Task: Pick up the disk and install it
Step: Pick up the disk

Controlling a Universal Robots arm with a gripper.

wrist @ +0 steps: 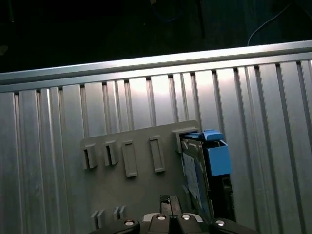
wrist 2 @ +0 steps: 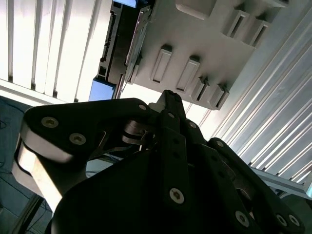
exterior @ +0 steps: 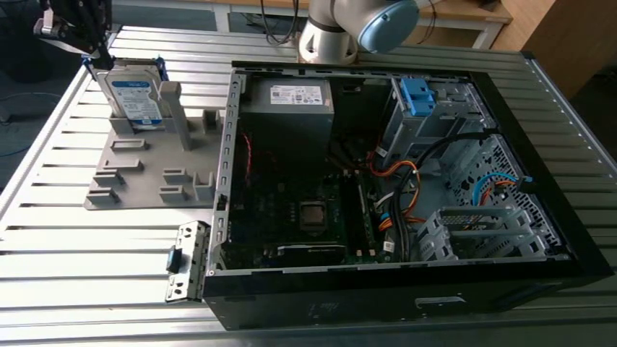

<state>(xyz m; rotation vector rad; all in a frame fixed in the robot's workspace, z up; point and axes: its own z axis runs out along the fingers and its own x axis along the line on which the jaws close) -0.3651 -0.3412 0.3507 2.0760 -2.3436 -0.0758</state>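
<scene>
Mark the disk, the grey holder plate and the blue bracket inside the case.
disk (exterior: 135,100), exterior view, label face
grey holder plate (exterior: 143,186), exterior view, bare flat area
blue bracket (exterior: 417,95), exterior view, front face

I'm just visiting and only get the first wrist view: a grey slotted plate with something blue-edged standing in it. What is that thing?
Observer: That's the disk. The exterior view shows its broad face, silver with a white-and-blue label.
Operator: Is the robot holding it?
Observer: In the exterior view the gripper hangs just above the disk's top corner; whether they touch, I cannot tell.
Operator: Anything else nearby?
Observer: An open computer case lies beside the grey holder, on the exterior view's right.
</scene>
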